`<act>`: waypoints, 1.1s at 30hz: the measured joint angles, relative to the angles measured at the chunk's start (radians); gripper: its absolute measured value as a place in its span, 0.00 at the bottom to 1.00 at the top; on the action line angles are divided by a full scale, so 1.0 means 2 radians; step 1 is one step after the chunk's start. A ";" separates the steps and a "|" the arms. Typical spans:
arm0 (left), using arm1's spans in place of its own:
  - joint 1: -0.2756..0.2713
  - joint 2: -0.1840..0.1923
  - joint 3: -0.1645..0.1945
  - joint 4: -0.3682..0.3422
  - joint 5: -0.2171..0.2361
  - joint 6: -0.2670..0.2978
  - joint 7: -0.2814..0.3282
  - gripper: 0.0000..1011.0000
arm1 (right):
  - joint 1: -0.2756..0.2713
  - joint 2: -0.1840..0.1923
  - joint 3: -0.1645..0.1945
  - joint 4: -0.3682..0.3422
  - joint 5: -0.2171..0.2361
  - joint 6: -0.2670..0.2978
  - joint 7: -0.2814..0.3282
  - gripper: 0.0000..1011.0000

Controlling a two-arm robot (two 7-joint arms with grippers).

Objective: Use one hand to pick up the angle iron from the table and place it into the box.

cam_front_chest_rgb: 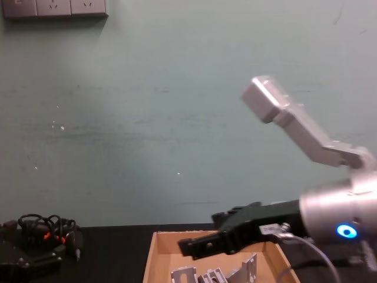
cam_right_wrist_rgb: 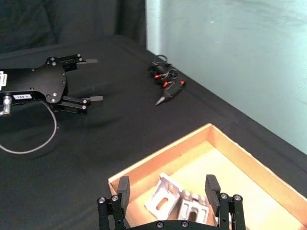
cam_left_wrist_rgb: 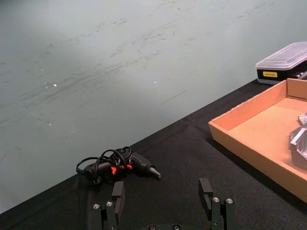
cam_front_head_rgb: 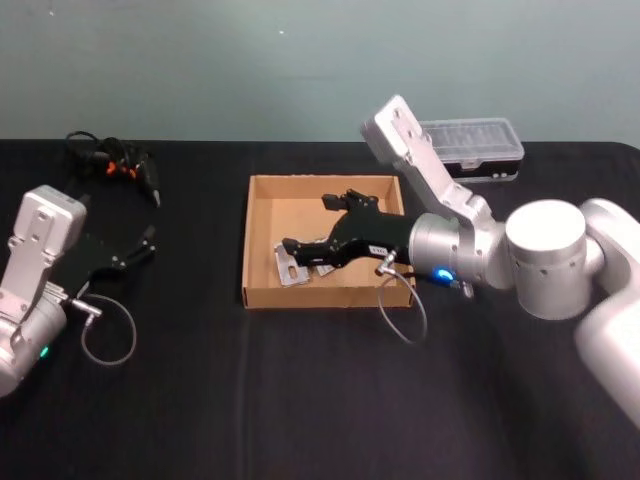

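Right gripper (cam_front_head_rgb: 312,238) is seen in the head view above the cardboard box (cam_front_head_rgb: 262,240), its fingers spread and nothing clasped between them. Three angle irons (cam_front_head_rgb: 298,264) lie on the box floor, just beneath the lower finger and near the box's front wall. The black plastic case with a clear lid (cam_front_head_rgb: 478,150) is set behind the box's far right corner. The left gripper (cam_front_head_rgb: 132,250) is held over the black table (cam_front_head_rgb: 200,400), well to the left of the box, fingers parted and empty. A black tool with a coiled cord (cam_front_head_rgb: 115,165) lies beyond the box's left side.

From the left wrist, the left gripper's spread fingers (cam_left_wrist_rgb: 117,195) are shown above the table, with the corded tool (cam_left_wrist_rgb: 117,167) ahead and the box (cam_left_wrist_rgb: 240,139) off to the side.

From the right wrist, the open fingers (cam_right_wrist_rgb: 212,188) are held over the box (cam_right_wrist_rgb: 158,160), and the angle irons (cam_right_wrist_rgb: 180,203) rest inside it, below the gap.

In the chest view, the right gripper (cam_front_chest_rgb: 203,242) is poised above the box (cam_front_chest_rgb: 154,253), over the angle irons (cam_front_chest_rgb: 218,274).
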 joint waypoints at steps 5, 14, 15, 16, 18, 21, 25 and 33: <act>0.000 0.000 0.000 0.000 0.000 0.000 0.000 1.00 | -0.054 0.025 0.021 -0.068 -0.001 0.009 -0.050 0.99; 0.000 0.000 0.000 0.000 0.000 0.000 0.000 1.00 | -0.159 0.046 0.064 -0.165 -0.041 0.015 -0.161 0.99; 0.000 0.000 0.000 0.000 0.000 0.000 0.000 1.00 | -0.167 0.047 0.066 -0.171 -0.045 0.015 -0.169 0.99; 0.000 0.000 0.000 0.000 0.000 0.000 0.000 1.00 | -0.180 0.048 0.069 -0.180 -0.053 0.015 -0.184 0.99; 0.000 0.000 0.000 0.000 0.000 0.000 0.000 1.00 | -0.191 0.048 0.072 -0.186 -0.061 0.014 -0.197 0.99; 0.000 0.000 0.000 0.000 0.000 0.000 0.000 1.00 | -0.204 0.047 0.075 -0.189 -0.074 0.010 -0.211 0.99; 0.000 0.000 0.000 0.000 0.000 0.000 0.000 1.00 | -0.204 0.047 0.075 -0.190 -0.075 0.010 -0.213 0.99; 0.000 0.000 0.000 0.000 0.000 0.000 0.000 1.00 | -0.202 0.047 0.075 -0.190 -0.072 0.010 -0.210 0.99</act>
